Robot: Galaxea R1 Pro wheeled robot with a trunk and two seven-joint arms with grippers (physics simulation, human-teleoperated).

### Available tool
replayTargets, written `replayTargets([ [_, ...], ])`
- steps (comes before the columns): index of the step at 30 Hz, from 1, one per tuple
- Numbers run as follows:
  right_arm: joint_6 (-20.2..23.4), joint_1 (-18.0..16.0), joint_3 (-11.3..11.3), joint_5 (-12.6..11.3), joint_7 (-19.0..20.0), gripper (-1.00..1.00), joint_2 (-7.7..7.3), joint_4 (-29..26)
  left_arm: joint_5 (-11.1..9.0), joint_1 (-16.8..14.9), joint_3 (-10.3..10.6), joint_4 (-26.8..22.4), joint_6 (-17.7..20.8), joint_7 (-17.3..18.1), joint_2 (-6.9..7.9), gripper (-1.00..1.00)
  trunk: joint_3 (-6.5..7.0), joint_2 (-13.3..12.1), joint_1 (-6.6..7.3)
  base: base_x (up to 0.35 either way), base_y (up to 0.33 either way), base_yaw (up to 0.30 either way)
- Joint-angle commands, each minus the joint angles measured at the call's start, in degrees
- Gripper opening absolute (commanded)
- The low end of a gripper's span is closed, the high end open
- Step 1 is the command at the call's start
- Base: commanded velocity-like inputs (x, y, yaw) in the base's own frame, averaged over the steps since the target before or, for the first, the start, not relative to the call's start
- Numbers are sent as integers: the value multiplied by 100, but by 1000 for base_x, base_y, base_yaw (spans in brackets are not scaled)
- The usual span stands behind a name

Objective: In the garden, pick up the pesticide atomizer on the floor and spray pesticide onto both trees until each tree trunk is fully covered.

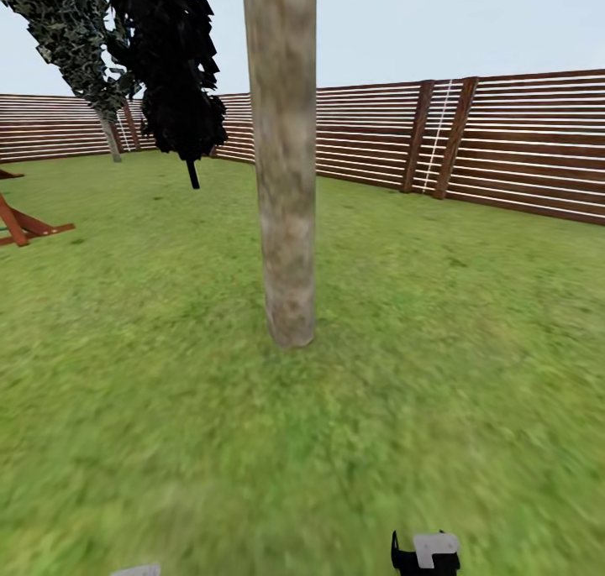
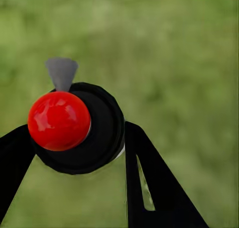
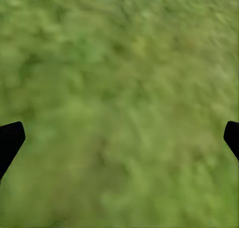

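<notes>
glossy red atomizer knob [image 2: 59, 120], matt mottled tree trunk [image 1: 283, 181], slatted wooden fence [image 1: 521, 144]

Mottled grey-brown and tan trunk [image 1: 284, 164]; green grass [image 1: 470, 324]; brown slatted fence [image 1: 521, 144]. Between the black left fingers [image 2: 154, 183], the atomizer [image 2: 82, 128] shows a red ball, black body, grey nozzle.

The sprayer [image 2: 82, 128] sits clamped between the two black fingers of the left gripper [image 2: 74, 153], seen top-down: a round black cap with a glossy red ball on it and a small grey nozzle sticking out past the ball. Blurry green grass [image 2: 189, 63] lies well below it. Ahead of the grippers a thick tree trunk [image 1: 283, 181] stands upright in the lawn, mottled grey-brown and tan, smooth like a post, its top running out of view
</notes>
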State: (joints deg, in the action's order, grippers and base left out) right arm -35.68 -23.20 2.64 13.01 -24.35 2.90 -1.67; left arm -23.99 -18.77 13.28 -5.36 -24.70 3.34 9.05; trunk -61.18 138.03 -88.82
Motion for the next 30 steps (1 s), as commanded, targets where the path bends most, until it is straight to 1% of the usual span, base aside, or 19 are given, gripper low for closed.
replayTargets([
  [1,0,0,0,1,0,100,0,0,0,2,-1,0,0,0,0,-100,0,0,0,339,0,0],
  [10,0,0,0,0,0,100,0,-2,-2,1,-3,0,0,4,0,-100,48,0,0,339,0,0],
  [12,5,0,-13,3,-7,100,0,-27,-52,0,-14,-7,2,0,6,-100,51,0,0,331,-59,0],
  [15,20,-3,2,19,6,100,3,-58,-19,-3,-7,-58,0,-1,8,-100,51,0,0,118,-29,0],
  [16,87,-8,12,41,22,100,1,-335,27,-43,24,-90,4,5,44,-100,51,0,0,11,-3,0],
  [17,217,-8,103,170,74,100,0,-692,101,-72,46,-99,7,40,74,-100,52,0,0,4,-1,0],
  [18,315,-5,187,301,194,100,0,-900,183,-80,67,-104,8,77,102,-100,52,0,0,3,-1,0],
  [19,721,-16,341,694,1106,100,-4,-1425,630,-165,115,-211,12,290,281,-100,52,0,0,0,0,0],
  [20,1169,-101,395,922,2467,100,-11,-1720,1256,-316,139,-412,31,662,412,-100,52,0,0,0,0,0],
  [21,1418,-265,414,1017,3584,100,-23,-1893,1885,-443,150,-547,76,1186,453,-100,52,0,0,0,0,0],
  [22,1616,-633,427,1080,4919,100,-30,-2062,3058,-711,144,-637,302,2243,459,-100,52,0,0,0,0,0],
  [23,1638,-717,432,1087,5164,100,-28,-2079,3308,-784,143,-647,400,2460,452,-100,52,0,0,0,0,0],
  [24,1658,-820,439,1096,5500,100,-21,-2097,3605,-865,145,-662,551,2718,431,-100,52,0,0,0,0,0],
  [26,1672,-965,446,1220,6108,100,-1,-2113,4124,-946,160,-698,790,3070,404,-100,52,0,0,0,0,0],
  [27,1663,-1010,452,1434,6338,100,17,-2116,4580,-1062,164,-762,862,3355,388,-100,52,0,0,0,0,0],
  [28,1659,-1020,452,1528,6379,100,22,-2117,4747,-1097,162,-784,882,3482,384,-100,52,0,0,0,0,0],
  [29,1656,-1024,454,1653,6414,100,29,-2118,4947,-1131,153,-806,922,3684,381,-100,52,0,0,0,0,0],
  [30,1654,-1027,455,1726,6432,100,32,-2118,5050,-1158,149,-827,975,3833,380,-100,52,0,0,0,0,0],
])
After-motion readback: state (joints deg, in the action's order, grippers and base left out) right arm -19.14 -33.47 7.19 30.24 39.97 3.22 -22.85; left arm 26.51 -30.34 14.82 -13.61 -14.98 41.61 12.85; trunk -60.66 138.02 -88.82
